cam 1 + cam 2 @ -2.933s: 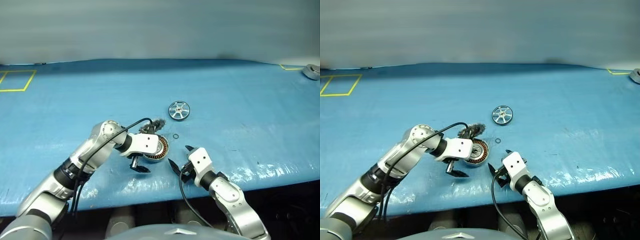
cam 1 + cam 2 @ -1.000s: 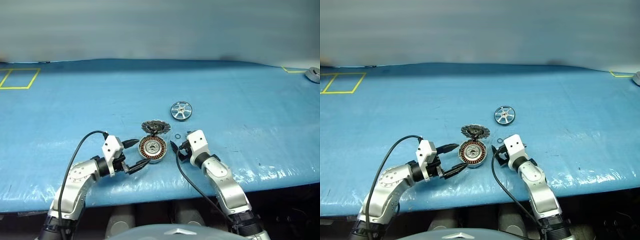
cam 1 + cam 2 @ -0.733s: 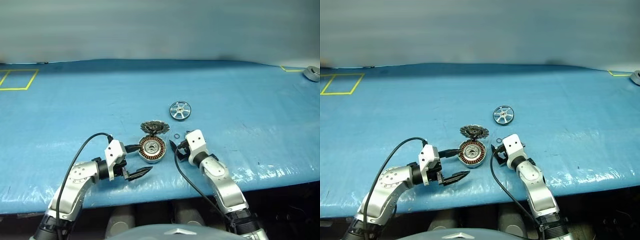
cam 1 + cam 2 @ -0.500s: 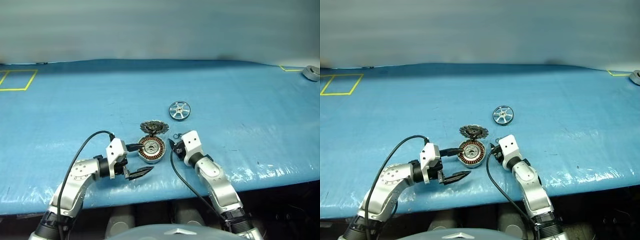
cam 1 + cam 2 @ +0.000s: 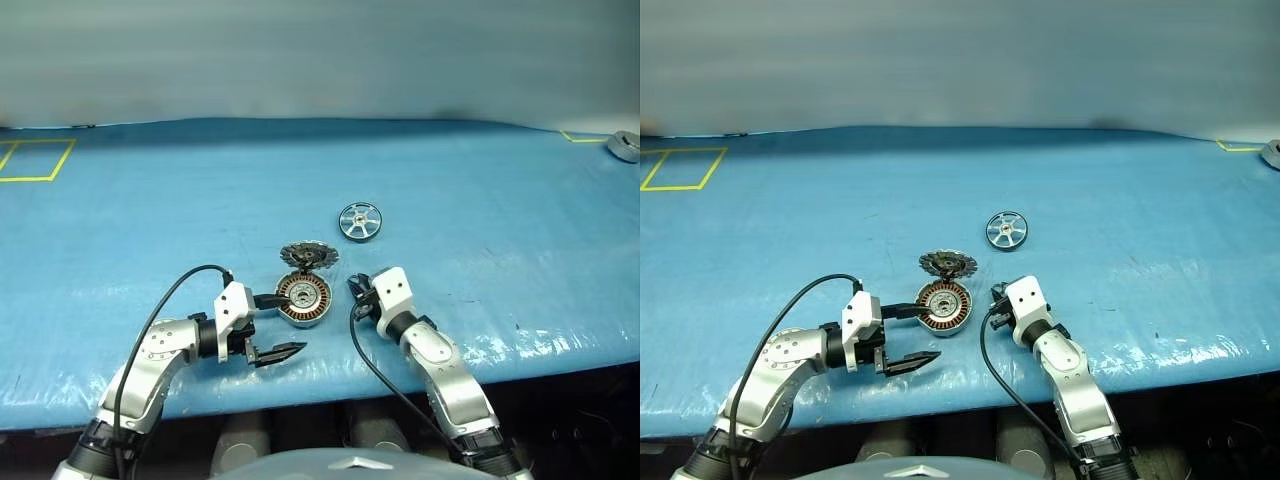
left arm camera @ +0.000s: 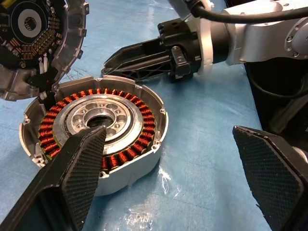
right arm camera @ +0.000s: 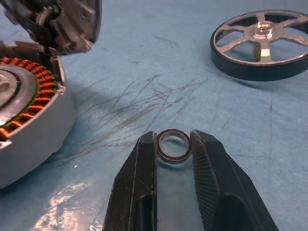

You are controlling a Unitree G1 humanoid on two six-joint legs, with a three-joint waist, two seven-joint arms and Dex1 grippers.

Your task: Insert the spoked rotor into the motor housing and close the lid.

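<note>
The silver spoked rotor [image 5: 359, 221] lies flat on the blue table, beyond the other parts. The motor housing [image 5: 304, 298] sits open with its copper windings [image 6: 53, 126] showing. Its lid [image 5: 309, 255] stands tipped back at the far edge, toothed inner face up. My right gripper [image 7: 173, 140] is just right of the housing, low over the table, shut on a small metal ring [image 7: 173, 145]. My left gripper [image 5: 292, 322] is open wide at the housing's left front. One of its fingers [image 6: 82, 163] reaches over the housing's rim, the other stands off to the side.
A grey round part [image 5: 624, 145] sits at the far right table edge. A yellow square outline [image 5: 35, 160] marks the far left. The front table edge [image 5: 330, 385] runs close below both grippers.
My right gripper was open beside the small ring and has moved forward and shut on it. My left gripper stayed by the housing, turning a lot.
</note>
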